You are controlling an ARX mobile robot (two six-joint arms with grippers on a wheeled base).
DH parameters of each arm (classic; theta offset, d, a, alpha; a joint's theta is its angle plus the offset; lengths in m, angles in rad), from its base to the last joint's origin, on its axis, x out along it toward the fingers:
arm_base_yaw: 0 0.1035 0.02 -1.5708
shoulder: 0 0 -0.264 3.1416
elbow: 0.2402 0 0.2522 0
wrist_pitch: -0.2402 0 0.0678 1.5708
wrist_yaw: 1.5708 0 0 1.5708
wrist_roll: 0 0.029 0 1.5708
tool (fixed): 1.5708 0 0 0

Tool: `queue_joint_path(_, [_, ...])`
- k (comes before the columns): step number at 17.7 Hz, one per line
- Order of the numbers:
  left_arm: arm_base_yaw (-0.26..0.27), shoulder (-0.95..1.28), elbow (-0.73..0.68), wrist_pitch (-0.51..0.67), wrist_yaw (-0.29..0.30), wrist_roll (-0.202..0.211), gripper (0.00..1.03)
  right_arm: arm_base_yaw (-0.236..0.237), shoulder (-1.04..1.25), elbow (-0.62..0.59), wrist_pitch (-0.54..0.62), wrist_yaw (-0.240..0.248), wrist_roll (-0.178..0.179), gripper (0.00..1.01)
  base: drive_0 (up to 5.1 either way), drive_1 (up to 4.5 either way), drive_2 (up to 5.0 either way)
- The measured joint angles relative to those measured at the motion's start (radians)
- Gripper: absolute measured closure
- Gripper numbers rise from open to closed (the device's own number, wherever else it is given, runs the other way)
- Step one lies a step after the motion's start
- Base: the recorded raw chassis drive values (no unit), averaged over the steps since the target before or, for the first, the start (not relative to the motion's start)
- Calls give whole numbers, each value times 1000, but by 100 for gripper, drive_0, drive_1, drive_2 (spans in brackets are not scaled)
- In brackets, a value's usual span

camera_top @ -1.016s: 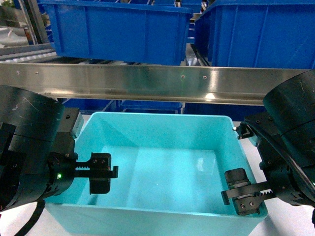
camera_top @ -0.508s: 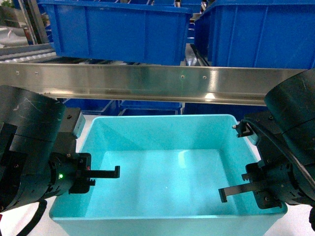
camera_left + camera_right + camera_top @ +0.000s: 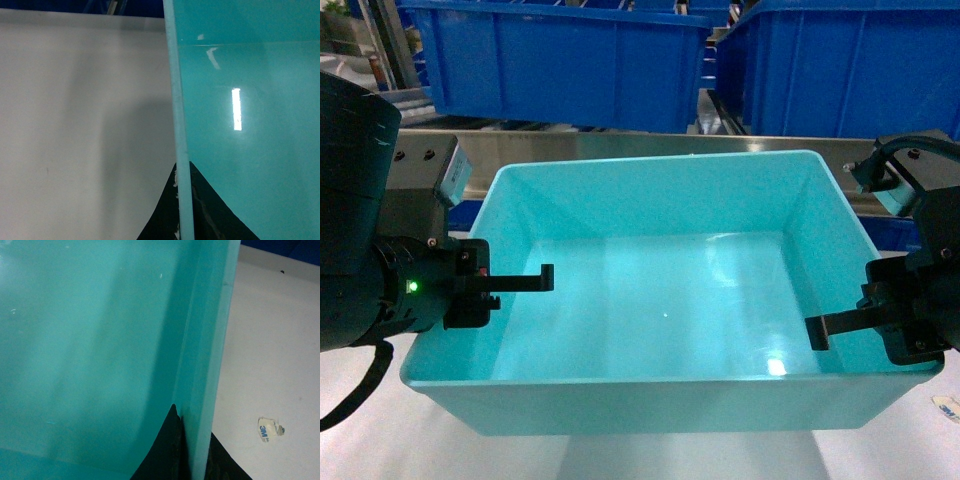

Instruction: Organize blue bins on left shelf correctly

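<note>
Nearest, the turquoise bin (image 3: 665, 300) filled the lower head view, held between the two arms with its far rim raised in front of the steel rail; the left gripper (image 3: 480, 283) was clamped over the bin's left wall, one black finger (image 3: 525, 279) reaching inside, and the right gripper (image 3: 880, 325) pinched the right wall the same way — its inner finger (image 3: 835, 325) lay against the glossy inside. In the left wrist view the rim ran edge-on between the dark pads, with the white table (image 3: 75, 125) beside it; in the right wrist view the wall sat likewise between two pads, and a crumpled bit of white tape (image 3: 270, 429) lay on the table near the bin. Behind the bin the left shelf (image 3: 430, 155) showed its shiny steel bar; farther back — on the tier above — stood two dark blue crates (image 3: 560, 60).
</note>
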Motion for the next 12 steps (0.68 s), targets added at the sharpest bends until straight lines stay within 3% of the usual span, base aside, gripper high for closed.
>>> queue_joint_path(5, [-5,0,0,-5,0,0,101,0,-3,-6,0,0,-13,99,0,0,0])
queue_joint_path(12, [-10,0,0,-5,-3,0,101,-6,-3,-7,-1,0,-14,99,-482,261,261])
